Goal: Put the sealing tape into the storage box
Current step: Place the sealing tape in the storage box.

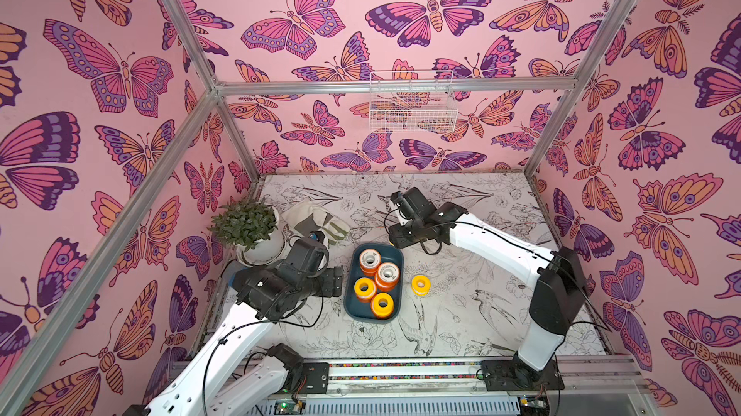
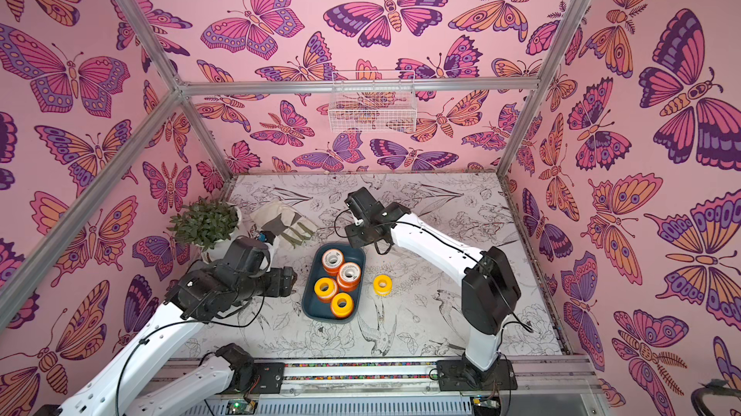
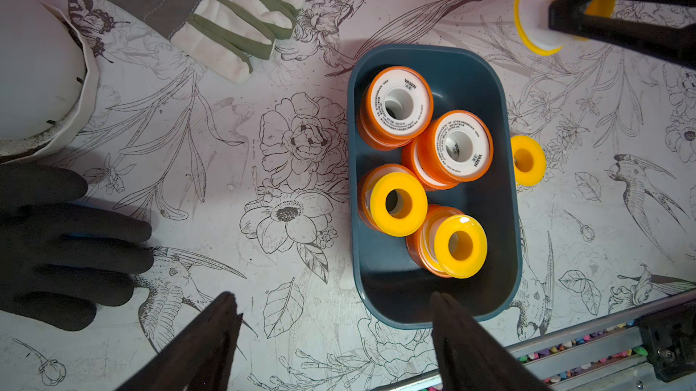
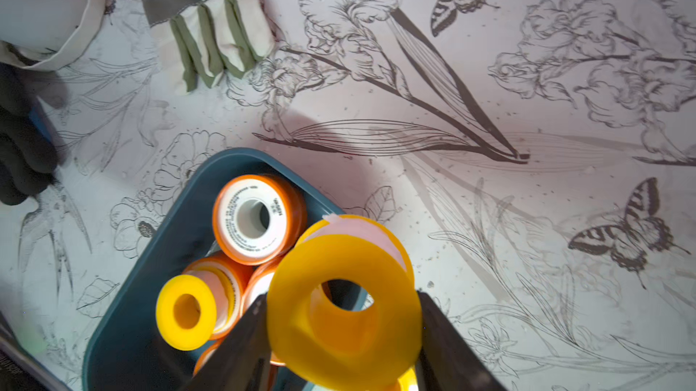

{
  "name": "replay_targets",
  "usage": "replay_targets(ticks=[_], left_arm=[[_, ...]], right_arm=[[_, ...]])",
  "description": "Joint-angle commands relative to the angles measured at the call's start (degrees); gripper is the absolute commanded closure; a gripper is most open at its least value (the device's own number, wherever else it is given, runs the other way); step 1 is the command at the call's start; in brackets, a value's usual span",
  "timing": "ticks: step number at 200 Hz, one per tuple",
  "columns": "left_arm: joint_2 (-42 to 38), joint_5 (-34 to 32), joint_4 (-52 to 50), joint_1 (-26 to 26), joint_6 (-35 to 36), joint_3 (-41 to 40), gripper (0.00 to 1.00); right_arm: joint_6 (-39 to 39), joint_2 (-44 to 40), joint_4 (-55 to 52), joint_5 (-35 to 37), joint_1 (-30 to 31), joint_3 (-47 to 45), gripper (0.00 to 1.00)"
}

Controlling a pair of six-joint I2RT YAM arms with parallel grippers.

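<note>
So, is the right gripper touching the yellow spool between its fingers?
Touching. Right wrist view: the right gripper clamps the yellow spool from both sides.

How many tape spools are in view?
6. In the storage box: two white-faced spools, two yellow-faced spools. One yellow spool on the table beside it. One held spool in the right pincer. None seems hidden.

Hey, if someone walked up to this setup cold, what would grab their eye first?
Probably the pink butterfly wallpaper covering the walls. Next, the bright orange and yellow spools in the teal storage box at the middle of the table, with one loose yellow spool lying beside it. The right hand grips another yellow spool over the box's far edge.
</note>
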Motion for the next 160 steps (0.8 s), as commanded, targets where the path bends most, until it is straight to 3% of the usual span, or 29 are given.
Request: replay_targets(ticks=[1, 67, 160], left_arm=[[-0.1, -0.2, 0.1, 0.4, 0.8, -0.9, 0.16], [-0.2, -0.2, 0.1, 0.5, 0.8, -0.8, 0.16], [0.1, -0.3, 0.1, 0.7, 0.7, -0.8, 0.16]], right_arm=[[-1.0, 4.5, -3.8, -1.3, 1.9, 4.5, 0.46], [-1.2, 13.2, -5.7, -2.6, 4.5, 12.3, 0.46], [-1.9, 18.4, -7.3, -2.6, 7.1, 16.3, 0.46]])
